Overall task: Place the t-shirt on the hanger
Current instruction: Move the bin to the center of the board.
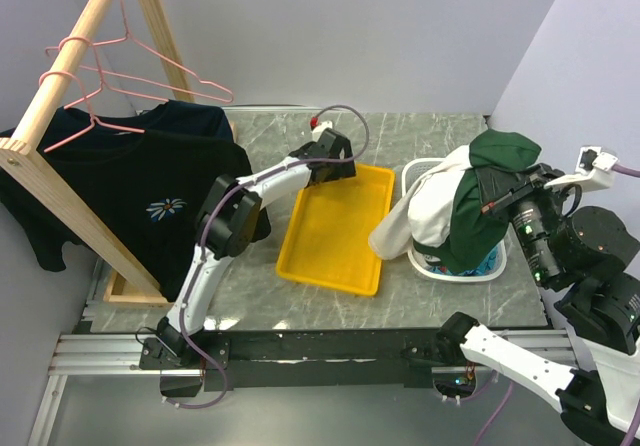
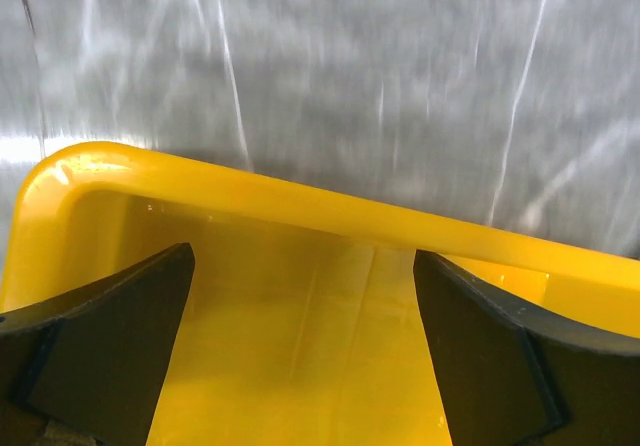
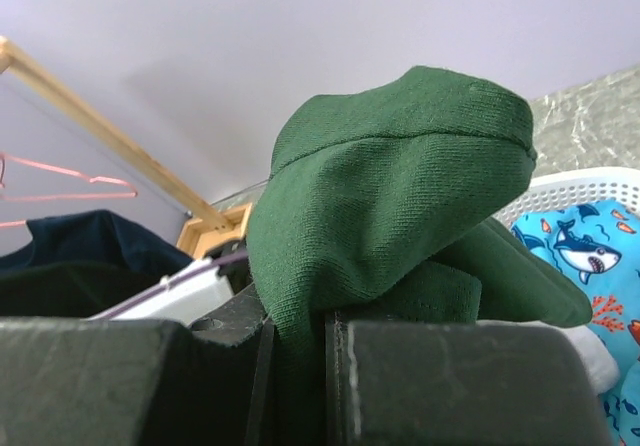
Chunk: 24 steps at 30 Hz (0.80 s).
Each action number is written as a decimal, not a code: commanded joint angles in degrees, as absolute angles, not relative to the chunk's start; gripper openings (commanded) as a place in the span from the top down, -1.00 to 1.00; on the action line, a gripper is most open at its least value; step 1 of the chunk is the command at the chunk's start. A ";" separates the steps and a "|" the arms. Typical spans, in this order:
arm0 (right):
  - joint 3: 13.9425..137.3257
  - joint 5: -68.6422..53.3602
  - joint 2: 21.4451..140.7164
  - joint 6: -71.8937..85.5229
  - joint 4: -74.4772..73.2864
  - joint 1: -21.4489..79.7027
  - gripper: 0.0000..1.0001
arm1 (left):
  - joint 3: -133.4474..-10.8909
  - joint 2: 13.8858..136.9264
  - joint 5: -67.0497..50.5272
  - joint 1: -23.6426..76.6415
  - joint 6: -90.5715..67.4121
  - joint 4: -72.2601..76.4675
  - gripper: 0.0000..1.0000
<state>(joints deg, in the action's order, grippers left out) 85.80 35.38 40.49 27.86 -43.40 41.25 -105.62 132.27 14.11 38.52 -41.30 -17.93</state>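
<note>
The t-shirt [image 1: 480, 201] hangs in a bunch above the white basket [image 1: 470, 277] on the right side of the table [image 1: 430, 131]. Its green part is on top and its white part falls down over the basket's rim. The right gripper [image 3: 298, 376] is clenched on a fold of the green cloth; in the right wrist view the fabric is pinched in the narrow gap between the two fingers. Under it, in the basket, lies a blue patterned cloth [image 3: 570, 251]. The left gripper [image 2: 300, 346] is released, its jaws wide apart and with nothing between them, and it is low over the far corner of the yellow tray [image 1: 335, 231]. The hanger [image 1: 150, 91] is well apart from the shirt, on the wooden rail [image 1: 70, 56] at the far left, next to a black t-shirt [image 1: 140, 181]. I think the main risk is the grip: only one fold is held, so the cloth may slip out during the carry. The hanging white part could also catch the basket's rim and pull the basket along. Because the shirt is so bunched, the neck opening cannot be seen, and the hanger may go into a wrong fold.
</note>
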 commanded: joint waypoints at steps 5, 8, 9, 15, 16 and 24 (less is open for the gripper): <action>82.18 32.08 38.94 29.44 -41.39 41.13 1.00 | -121.00 141.14 17.84 32.10 -37.97 -17.75 -0.94; 81.30 31.99 39.02 29.44 -41.75 41.22 1.00 | -124.09 143.26 17.32 28.84 -37.18 -16.71 -0.93; 81.04 31.91 39.02 29.44 -41.84 41.22 1.00 | -124.62 143.61 17.31 28.05 -36.92 -15.48 -0.93; 80.68 31.99 40.43 29.00 -42.54 41.22 1.00 | -129.28 142.83 9.35 24.87 -32.53 -11.26 -0.93; 80.77 32.43 40.43 28.83 -42.63 41.13 1.00 | -129.11 142.04 8.36 25.05 -32.08 -10.55 -0.93; 81.12 33.31 40.08 28.74 -43.50 41.22 1.00 | -116.20 125.79 5.71 30.67 -28.82 -8.16 -0.93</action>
